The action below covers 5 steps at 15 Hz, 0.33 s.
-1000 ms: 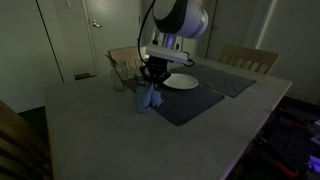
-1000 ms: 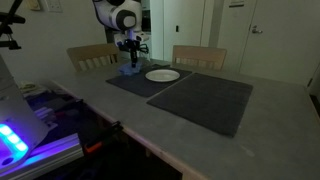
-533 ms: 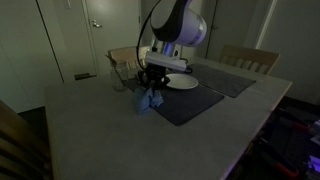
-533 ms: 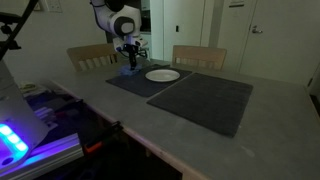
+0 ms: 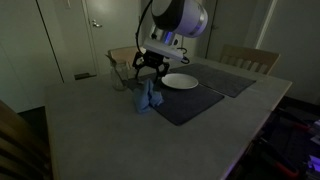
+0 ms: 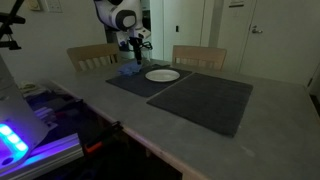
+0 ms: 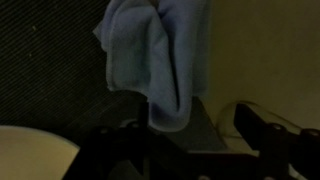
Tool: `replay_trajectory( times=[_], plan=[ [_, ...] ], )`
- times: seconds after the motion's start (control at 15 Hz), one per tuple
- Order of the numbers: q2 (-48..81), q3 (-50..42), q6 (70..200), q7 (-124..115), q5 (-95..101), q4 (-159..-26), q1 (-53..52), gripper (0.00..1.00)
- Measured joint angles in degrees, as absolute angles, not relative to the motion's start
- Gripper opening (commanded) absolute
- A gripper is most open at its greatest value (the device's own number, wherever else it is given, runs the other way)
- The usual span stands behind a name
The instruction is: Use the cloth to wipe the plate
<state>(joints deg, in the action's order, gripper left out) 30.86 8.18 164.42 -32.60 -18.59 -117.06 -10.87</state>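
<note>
Wrist view is showing the gripper [image 7: 185, 140] spreading its fingers wide and holding nothing. The blue cloth [image 7: 155, 55] is lying bunched up under it. In an exterior view the cloth [image 5: 148, 96] is sitting on the dark mat [image 5: 192, 106] edge, near the white plate [image 5: 180, 81]

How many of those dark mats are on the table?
2. One dark grey rectangular placemat lies under the round white plate; the second placemat lies right beside it, with nothing on it. None seems hidden.
</note>
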Motion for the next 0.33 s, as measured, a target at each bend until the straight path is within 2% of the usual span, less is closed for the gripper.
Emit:
replay_trajectory(
  times=[0.33],
  plan=[
    [27.42, 11.65, 164.29, -28.65, -23.96, -117.24, -8.45, 1.0]
  ],
)
